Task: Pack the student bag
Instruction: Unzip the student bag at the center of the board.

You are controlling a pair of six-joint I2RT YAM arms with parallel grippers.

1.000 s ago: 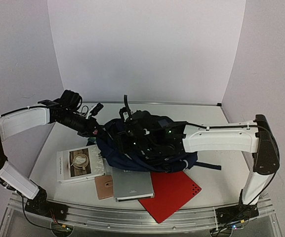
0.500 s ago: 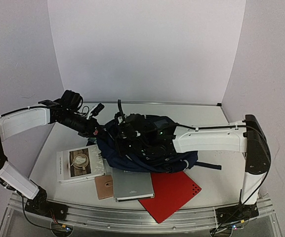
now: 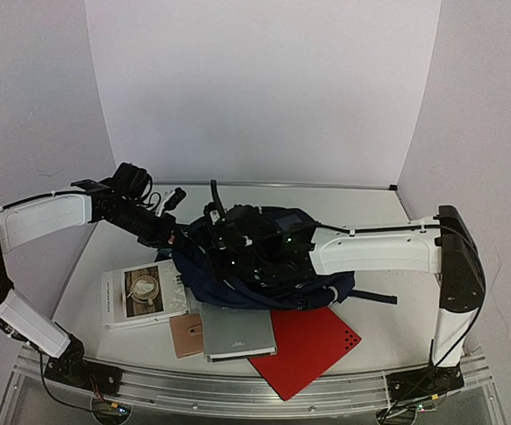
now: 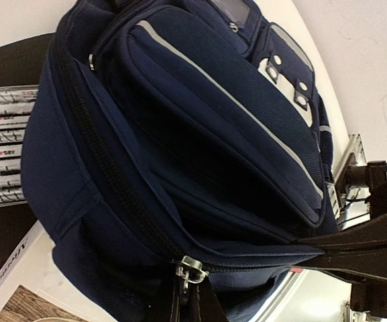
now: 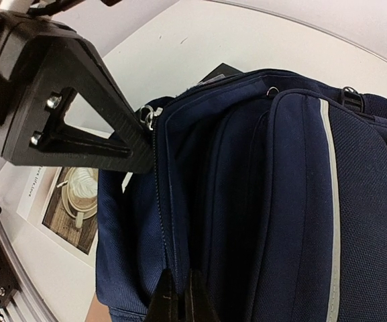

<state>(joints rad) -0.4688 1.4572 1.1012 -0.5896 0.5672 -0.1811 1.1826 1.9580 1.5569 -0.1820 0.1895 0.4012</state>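
The student bag (image 3: 268,266), dark navy with thin grey stripes, lies in the middle of the table. My left gripper (image 3: 174,237) is at the bag's left end, shut on the metal zipper pull (image 4: 192,266) of the main zip. In the right wrist view the same black left gripper (image 5: 143,127) pinches that zipper pull (image 5: 150,118). My right gripper (image 3: 224,251) is over the bag's left part. In its wrist view my right gripper (image 5: 178,274) is shut on the bag's fabric (image 5: 200,201) beside the zip line. The zip looks open between the zipper pull and my right gripper.
A book with a coffee picture (image 3: 143,295) lies left of the bag. A tan notebook (image 3: 186,335), a grey tablet-like slab (image 3: 237,332) and a red folder (image 3: 310,347) sit in front of it. A row of markers (image 4: 2,147) shows behind the bag in the left wrist view.
My right gripper has closed from half open onto the bag's fabric, after the right arm shifted a little to the left. The left gripper has kept its hold on the zipper pull.
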